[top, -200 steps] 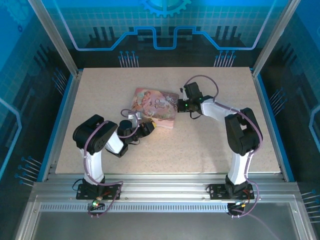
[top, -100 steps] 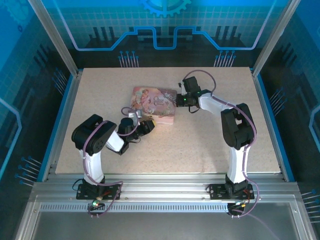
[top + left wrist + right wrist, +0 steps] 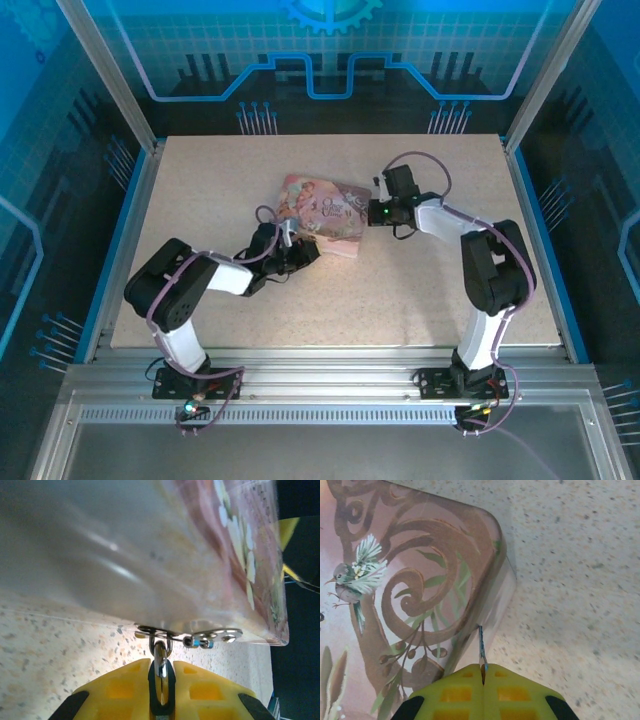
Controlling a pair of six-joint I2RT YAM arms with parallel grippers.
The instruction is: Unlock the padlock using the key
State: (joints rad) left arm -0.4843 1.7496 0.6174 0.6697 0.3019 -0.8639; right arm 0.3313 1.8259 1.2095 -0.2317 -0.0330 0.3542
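Centrally, the padlock (image 3: 160,661) hangs from the hasp (image 3: 210,635) on the side wall of the pink tin (image 3: 150,555). My left tool (image 3: 161,680) is clamped on it, I judge to steady the keyhole. The key (image 3: 481,647), a thin sliver, juts from my right tool (image 3: 482,672), whose fingers are pressed together on it. Its tip lies at the tin's rounded corner, though I cannot confirm contact. That corner is away from the padlock's side, so insertion is not yet begun. The tin rests closed on the speckled worktop (image 3: 570,580), and its contents are hidden.
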